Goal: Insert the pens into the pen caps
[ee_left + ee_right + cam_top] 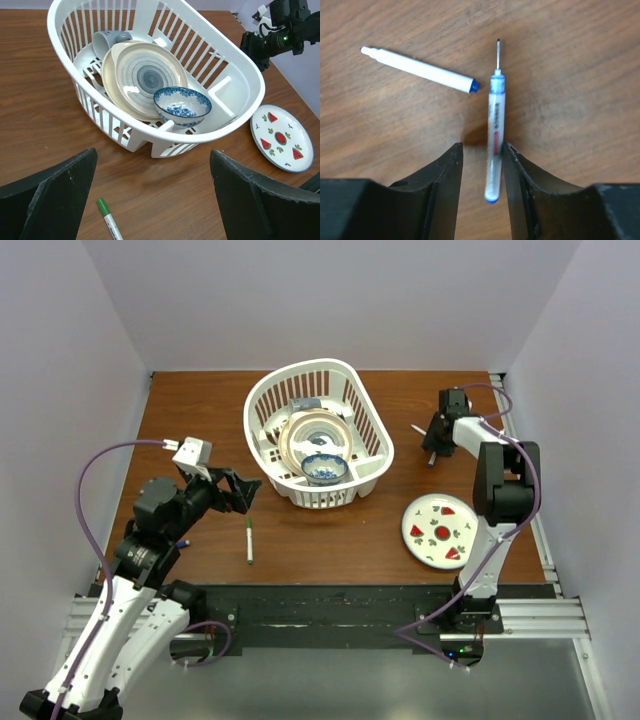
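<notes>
Nearest you on the left, your left jaws stand wide apart and empty above the brown wooden worktop (pixel 40 100). Close by them a white-barrelled pen with a green end (pixel 109 222) lies flat on the wood. Beyond it sits the white slatted plastic basket (pixel 249 69), holding a beige ringed plate (pixel 145 75), a blue-patterned bowl (pixel 182 106) and a grey mug (pixel 107 40). Right of the basket rests a round white plate painted with watermelon slices (pixel 282 137). Farthest on the right, your right jaws stand close on either side of an uncapped white pen with blue trim (pixel 495 130), a gap showing on one side, not clamped. Near its tip lies another white pen with a blue end (pixel 417 70).
</notes>
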Motion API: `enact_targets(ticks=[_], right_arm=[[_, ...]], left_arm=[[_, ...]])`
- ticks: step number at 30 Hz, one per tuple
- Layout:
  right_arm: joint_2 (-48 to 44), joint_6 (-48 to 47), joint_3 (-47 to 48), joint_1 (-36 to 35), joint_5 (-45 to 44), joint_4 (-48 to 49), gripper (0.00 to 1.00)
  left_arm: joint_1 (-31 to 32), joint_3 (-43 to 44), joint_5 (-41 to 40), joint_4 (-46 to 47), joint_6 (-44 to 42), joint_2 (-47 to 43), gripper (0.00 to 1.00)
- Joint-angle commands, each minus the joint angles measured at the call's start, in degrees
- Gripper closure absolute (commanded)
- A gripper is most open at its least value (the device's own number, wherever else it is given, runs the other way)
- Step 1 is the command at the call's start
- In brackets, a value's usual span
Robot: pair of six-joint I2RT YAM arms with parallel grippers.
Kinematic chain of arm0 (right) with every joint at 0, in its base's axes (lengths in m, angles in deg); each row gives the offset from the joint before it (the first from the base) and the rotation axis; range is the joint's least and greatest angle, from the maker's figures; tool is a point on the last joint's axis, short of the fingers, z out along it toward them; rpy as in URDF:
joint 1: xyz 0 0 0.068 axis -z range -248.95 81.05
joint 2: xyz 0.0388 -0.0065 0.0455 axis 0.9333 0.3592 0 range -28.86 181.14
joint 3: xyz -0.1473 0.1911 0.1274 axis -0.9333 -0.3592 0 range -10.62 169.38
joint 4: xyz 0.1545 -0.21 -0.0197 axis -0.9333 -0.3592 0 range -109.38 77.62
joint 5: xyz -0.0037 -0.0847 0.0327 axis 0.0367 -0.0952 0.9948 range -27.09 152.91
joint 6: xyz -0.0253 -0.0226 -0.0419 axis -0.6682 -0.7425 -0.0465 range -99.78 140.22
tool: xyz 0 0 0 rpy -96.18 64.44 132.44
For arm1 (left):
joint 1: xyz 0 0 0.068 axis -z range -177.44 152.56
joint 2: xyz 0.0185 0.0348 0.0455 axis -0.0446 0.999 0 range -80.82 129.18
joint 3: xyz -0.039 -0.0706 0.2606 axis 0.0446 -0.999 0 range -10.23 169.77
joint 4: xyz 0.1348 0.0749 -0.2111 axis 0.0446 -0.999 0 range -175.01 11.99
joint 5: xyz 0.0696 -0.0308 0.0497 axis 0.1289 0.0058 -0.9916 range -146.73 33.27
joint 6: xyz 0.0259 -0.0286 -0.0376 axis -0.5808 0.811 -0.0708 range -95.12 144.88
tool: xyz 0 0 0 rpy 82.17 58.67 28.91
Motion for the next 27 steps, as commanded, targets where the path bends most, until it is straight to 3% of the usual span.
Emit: enact_targets(ticks=[1,7,13,22,27], right_arm=[[1.1,-2.2,2.9,0.1,-1.3,-1.4,0.61],[2.3,-2.8,3.2,0.1,-2.8,-2.1,0.69],[2.1,-4.3,4.3,0.1,-1.1,-3.9,1.00],[-15.4,-5.8,0.4,-3.2,2.5,-2.5,1.00],[-29.7,-7.2,-6.7,-15.0,10.3,2.4,1.00]], left_arm=[[-0.2,0.8,-4.0,0.8,1.4,-0.3,0.00],[-0.2,0.8,-5.3,0.9,1.3,-0.1,0.00],[-0.3,0.0,-4.2,1.6,1.4,-1.1,0.00],[-0.3,5.0,7.3,3.8,4.1,2.4,0.00],[-0.3,10.4,18.9,5.6,7.2,11.6,0.02]])
